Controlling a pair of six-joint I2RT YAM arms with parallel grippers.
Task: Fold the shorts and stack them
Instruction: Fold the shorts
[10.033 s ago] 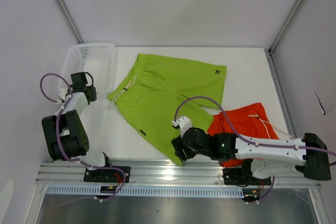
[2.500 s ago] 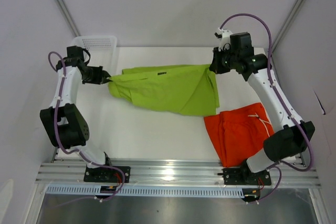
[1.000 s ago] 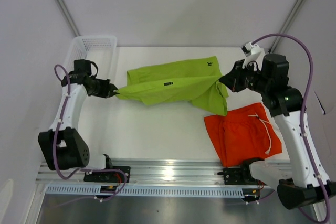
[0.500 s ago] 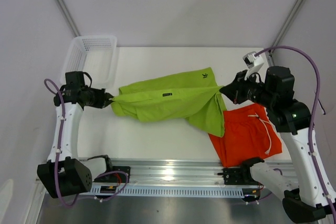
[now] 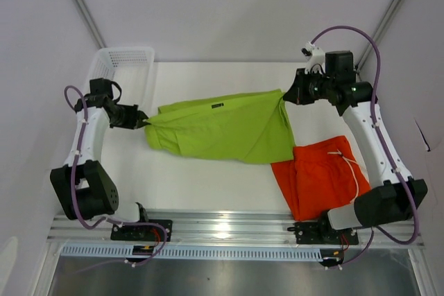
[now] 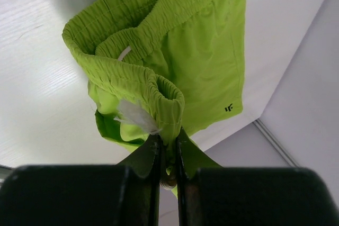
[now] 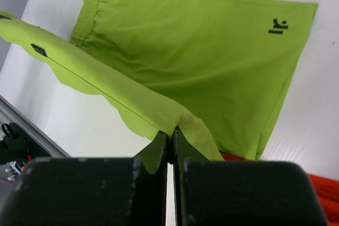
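Green shorts (image 5: 222,126) | held by left jaws, right jaws | orange shorts (image 5: 319,178) flat

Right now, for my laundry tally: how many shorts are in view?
2. Lime green shorts stretched between left hand and right hand, mid-table; orange shorts flat at near right. None seems hidden.

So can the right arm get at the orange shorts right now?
Probably not yet. The orange shorts lie mostly uncovered close by, but the right end effector is shut on a corner of the green shorts, so it would need to let go first.
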